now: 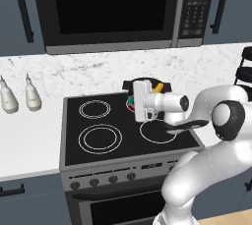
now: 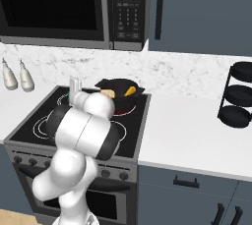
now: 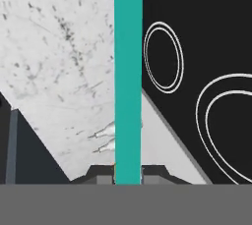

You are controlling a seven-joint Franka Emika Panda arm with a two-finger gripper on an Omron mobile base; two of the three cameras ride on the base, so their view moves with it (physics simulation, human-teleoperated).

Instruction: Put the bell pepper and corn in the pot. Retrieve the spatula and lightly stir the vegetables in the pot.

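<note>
While the arm is reaching over the right side of the stove [image 1: 74,121] in the left base view, the gripper [image 1: 134,102] is pointing left, sitting just in front of the black pot [image 1: 142,84] on the far right burner. The pot is lying just behind and to the right of the hand, so the stirring move is turning on bringing the tool's end back that way and down into it. A yellow piece and bits of red and green are peeking out by the pot's rim; the hand is covering most of the pot, and I cannot make out the fingers themselves.

In the right base view the hand is showing beyond the arm's own bulk. The pot [image 2: 129,100] is showing beyond it, with yellow pieces inside.

In the hand view the fingers are shut tight on the spatula [image 3: 128,71], whose green handle is running straight away from them, its long axis in line with the hand. Its working end is cut off at the frame's top.
</note>
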